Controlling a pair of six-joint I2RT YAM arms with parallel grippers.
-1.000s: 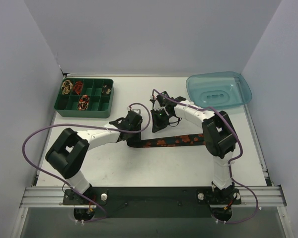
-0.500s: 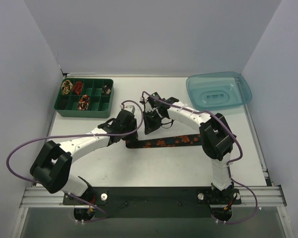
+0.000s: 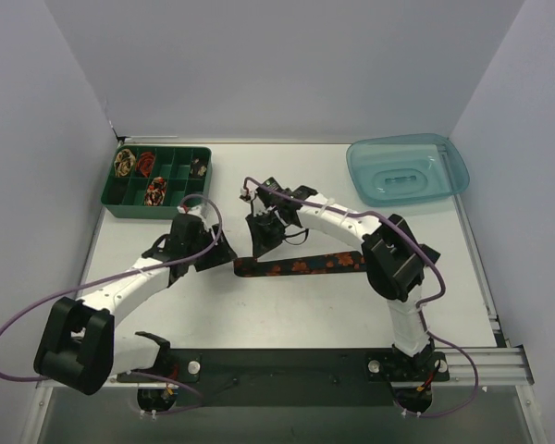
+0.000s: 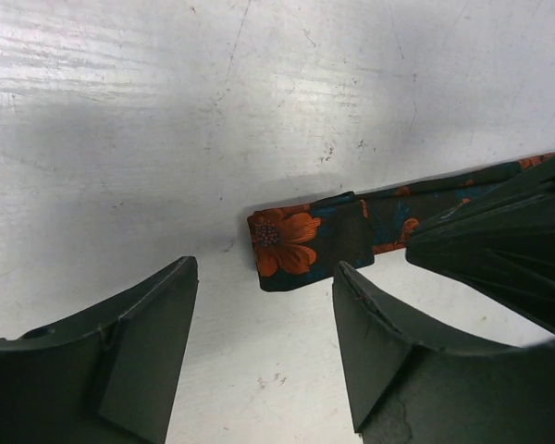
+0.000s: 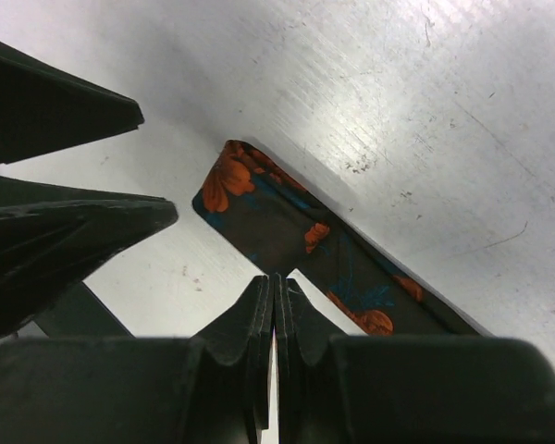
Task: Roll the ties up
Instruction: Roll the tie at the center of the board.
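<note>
The dark flowered tie (image 3: pixel 301 265) lies flat on the table (image 3: pixel 287 314), a little beyond its middle, and runs from 9 o'clock to 3 o'clock in the view from above. Its 9 o'clock end is turned over once into a short flat fold, so the roll is, I think, only at its first turn. Most of the strip is not yet rolled.

The left gripper (image 4: pixel 265 268) stands just at 9 o'clock of that fold, with its fingers wide apart and nothing between them; the fold lies in front of the gap, not inside it. The right gripper (image 5: pixel 275 305) hangs over the tie just next to the fold, its fingers pressed together on nothing. I cannot tell if its tips touch the cloth.

Four small rolled ties (image 3: pixel 154 191) sit in the green tray (image 3: pixel 153 213) at 10 o'clock, and a blue tub (image 3: pixel 407 166) is at 2 o'clock.

The danger now is that nothing holds the fold, so the cloth may spring back flat. The two grippers are also very near each other and could knock together. A crooked grip would make a loose, slanted roll.
</note>
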